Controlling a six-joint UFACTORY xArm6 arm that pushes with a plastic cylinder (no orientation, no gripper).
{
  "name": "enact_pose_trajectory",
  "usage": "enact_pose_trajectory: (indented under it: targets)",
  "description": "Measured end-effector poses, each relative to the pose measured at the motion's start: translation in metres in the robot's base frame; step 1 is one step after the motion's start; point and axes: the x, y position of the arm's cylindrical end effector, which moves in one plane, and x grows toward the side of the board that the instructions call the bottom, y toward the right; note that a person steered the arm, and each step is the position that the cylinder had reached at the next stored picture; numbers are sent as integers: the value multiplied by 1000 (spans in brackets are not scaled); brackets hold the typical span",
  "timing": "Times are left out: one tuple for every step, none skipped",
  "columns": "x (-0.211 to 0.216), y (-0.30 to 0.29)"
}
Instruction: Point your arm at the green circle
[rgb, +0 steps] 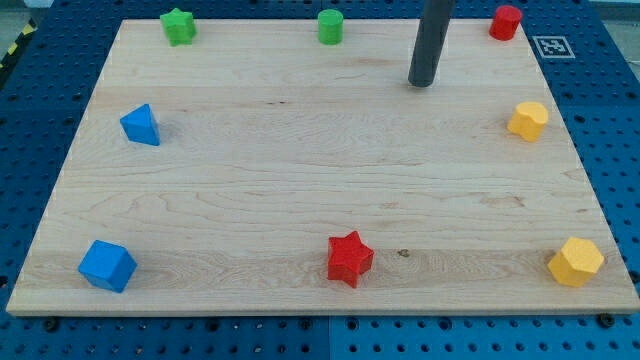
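The green circle (330, 27) stands near the view's top edge of the wooden board (320, 190), just left of centre. My tip (423, 83) is the lower end of a dark rod that comes down from the view's top. It rests on the board to the right of the green circle and a little below it, well apart from it and touching no block.
A green star (178, 26) is at top left, a red cylinder (506, 22) at top right. A blue triangle (141, 125) and a blue cube (107, 265) are on the left. A red star (349, 258) is at bottom centre. Two yellow blocks (528, 120) (576, 262) are on the right.
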Motion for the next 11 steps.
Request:
enact_pose_trajectory:
  targets:
    - [0, 0]
    - [0, 1]
    - [0, 1]
    - [0, -2]
    - [-23, -7]
    - [-59, -7]
    - [-105, -7]
    - [-130, -9]
    - [-132, -9]
    - [-131, -10]
    - [-130, -18]
